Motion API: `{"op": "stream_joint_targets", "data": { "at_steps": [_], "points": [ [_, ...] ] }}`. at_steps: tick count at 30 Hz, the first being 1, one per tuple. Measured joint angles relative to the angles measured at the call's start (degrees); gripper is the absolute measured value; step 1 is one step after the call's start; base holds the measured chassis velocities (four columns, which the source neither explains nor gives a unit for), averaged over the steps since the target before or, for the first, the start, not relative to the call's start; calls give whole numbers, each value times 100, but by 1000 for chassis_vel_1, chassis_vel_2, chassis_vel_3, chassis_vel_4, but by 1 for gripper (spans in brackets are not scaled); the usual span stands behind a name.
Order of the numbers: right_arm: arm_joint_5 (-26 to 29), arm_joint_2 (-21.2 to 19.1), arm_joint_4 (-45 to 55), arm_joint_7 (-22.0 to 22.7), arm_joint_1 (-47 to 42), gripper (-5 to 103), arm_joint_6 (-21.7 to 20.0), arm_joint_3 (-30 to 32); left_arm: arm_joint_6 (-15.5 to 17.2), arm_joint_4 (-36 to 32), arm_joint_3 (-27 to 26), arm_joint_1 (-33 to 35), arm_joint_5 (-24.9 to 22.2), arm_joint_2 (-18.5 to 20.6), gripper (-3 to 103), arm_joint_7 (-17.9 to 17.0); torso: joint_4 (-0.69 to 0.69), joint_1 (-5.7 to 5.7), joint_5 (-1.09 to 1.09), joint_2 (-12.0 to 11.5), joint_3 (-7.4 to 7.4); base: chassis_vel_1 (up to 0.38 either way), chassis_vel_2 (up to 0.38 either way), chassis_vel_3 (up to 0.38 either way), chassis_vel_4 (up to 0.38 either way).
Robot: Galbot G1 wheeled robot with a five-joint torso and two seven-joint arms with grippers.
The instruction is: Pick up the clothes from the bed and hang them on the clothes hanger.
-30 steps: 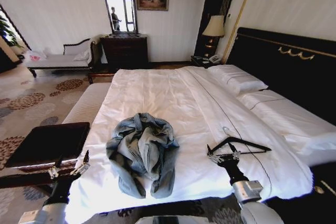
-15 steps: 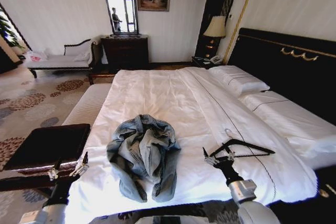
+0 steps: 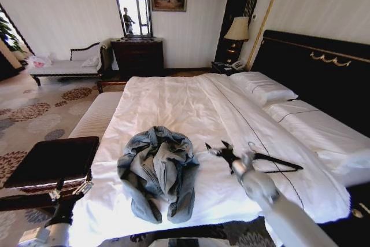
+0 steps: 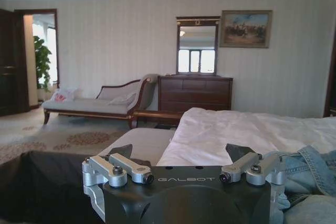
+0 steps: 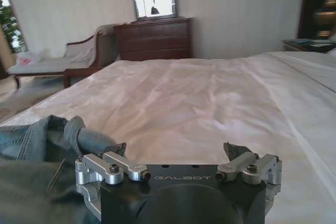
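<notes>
one right gripper (jaws spread) has swung toward the clothes.

Both arms: light grey/white rounded links w/ black wrist sections. Left gripper & right gripper: black body w/ "GALBOT" lettering, silver machined finger linkages w/ dark hex screws, dark wedge-shaped tips.

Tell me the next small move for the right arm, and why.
Probably lower the right gripper onto the denim jacket beside it: its fingers are open, it hangs just off the crumpled heap's edge, and the jacket lies ungrasped on the bed.
</notes>
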Motion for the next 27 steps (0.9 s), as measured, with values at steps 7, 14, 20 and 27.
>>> {"op": "stream_joint_targets", "data": {
  "at_steps": [7,14,20,27],
  "points": [
    [411,-8,-940,-44,1626,100,-256,-1394,127,-7,49,-117,61,-96,100,-1,-3,0,-2,0,0,0,0,0,0],
    [440,206,-1600,-159,2435,100,-381,-2219,187,51,37,-201,29,-66,100,-11,-2,0,0,0,0,0,0,0,0],
    [438,200,-1708,-210,2506,100,-455,-2408,187,145,44,-215,7,-57,100,-12,-4,-1,-1,0,-1,0,0,0,0],
    [289,311,-2038,-278,2626,100,-443,-2712,300,315,57,-373,-103,152,100,-43,-3,-2,0,0,-1,0,0,0,0]
  ]
}}
